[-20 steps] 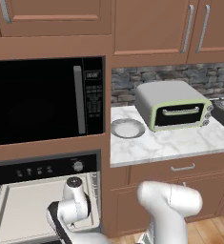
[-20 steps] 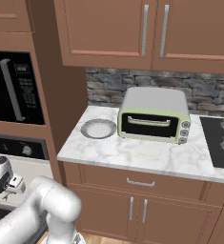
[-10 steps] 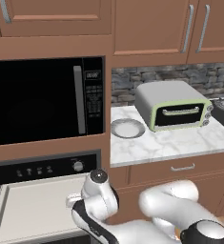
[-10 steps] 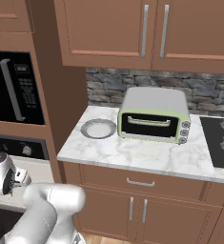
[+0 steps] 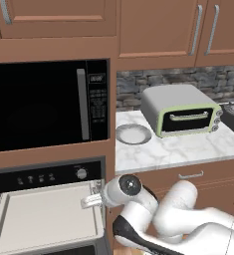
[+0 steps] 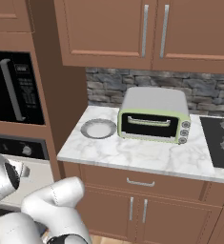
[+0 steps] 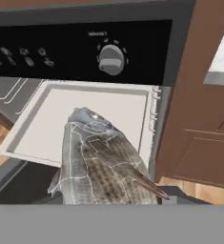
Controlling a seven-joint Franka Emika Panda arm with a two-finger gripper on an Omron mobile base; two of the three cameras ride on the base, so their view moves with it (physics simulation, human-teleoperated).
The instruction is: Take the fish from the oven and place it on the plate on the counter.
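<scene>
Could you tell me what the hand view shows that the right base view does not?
The hand view shows the fish up close at the gripper, in front of and above the pulled-out cream tray, with the oven control strip and its round knob behind. The right base view shows the plate on the counter, the toaster oven beside it, the cooktop and the upper cabinets. Both show the oven's black control strip and a corner of the marble counter.
</scene>
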